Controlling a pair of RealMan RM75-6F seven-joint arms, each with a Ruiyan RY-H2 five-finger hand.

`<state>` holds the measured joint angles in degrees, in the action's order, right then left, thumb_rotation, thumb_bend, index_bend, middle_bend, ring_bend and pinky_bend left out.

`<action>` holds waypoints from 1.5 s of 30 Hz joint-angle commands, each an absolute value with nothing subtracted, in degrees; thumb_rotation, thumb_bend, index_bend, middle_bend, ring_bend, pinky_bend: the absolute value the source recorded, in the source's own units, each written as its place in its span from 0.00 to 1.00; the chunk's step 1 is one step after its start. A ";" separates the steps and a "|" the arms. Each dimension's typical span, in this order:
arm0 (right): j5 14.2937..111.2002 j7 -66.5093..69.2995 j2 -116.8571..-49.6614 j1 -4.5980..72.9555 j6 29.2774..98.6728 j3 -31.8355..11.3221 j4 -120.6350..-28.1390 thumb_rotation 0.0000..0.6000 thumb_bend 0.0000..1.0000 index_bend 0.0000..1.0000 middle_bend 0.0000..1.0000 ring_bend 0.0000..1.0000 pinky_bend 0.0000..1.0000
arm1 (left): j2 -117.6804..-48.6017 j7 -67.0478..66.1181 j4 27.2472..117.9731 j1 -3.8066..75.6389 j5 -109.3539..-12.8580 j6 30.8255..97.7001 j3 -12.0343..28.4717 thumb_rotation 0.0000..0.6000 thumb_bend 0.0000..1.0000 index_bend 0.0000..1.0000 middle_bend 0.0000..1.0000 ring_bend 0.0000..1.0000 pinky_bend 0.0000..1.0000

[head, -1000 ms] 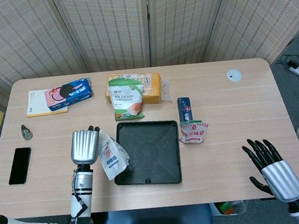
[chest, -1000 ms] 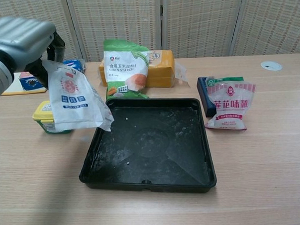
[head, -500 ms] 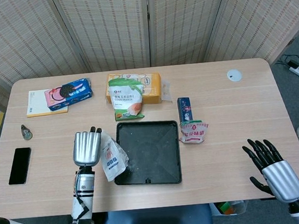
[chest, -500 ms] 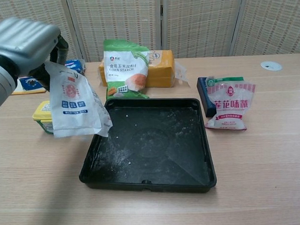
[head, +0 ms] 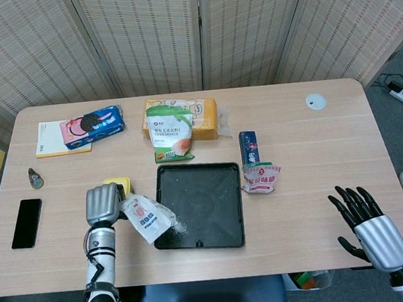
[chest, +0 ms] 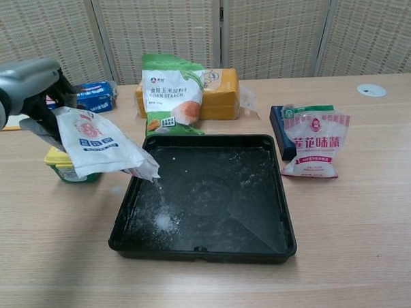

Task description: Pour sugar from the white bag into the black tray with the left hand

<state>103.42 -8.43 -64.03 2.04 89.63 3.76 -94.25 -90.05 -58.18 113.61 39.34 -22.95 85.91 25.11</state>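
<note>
The left hand (chest: 26,87) is gripping the white bag (chest: 103,146) by its upper end, its fingers (head: 101,202) wrapped closed around the crumpled plastic. It is hanging just outside the left rim of the black tray (chest: 264,249), over the tabletop (chest: 358,209). From that grip the bag's long axis is running down and toward the tray, so the open lower corner is lying just over the tray's left rim, lower than the held end. A thin stream of sugar (chest: 162,221) is falling from that corner and gathering as a small white heap on the tray floor close to the left wall.

The bag is looking slack and partly collapsed, a soft white pouch with red and blue print, its belly sagging between the fingers and the spout. The pour probably turns on keeping that spout inside the rim, since it is sitting close to the tray's edge.

The right hand (head: 372,229) is sitting well off to the tray's right and toward the robot, fingers spread and holding nothing, far from the bag.
</note>
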 commanded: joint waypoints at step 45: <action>100.41 -10.71 -65.25 2.61 87.35 2.76 -94.58 1.00 0.28 0.00 0.00 0.00 0.00 | -74.18 -6.35 82.11 42.69 -9.13 14.74 17.03 1.00 0.22 0.98 1.00 1.00 1.00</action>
<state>100.41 -10.70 -65.25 2.60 87.35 2.76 -94.58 -73.33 -7.74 83.16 42.24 -7.86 15.62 17.69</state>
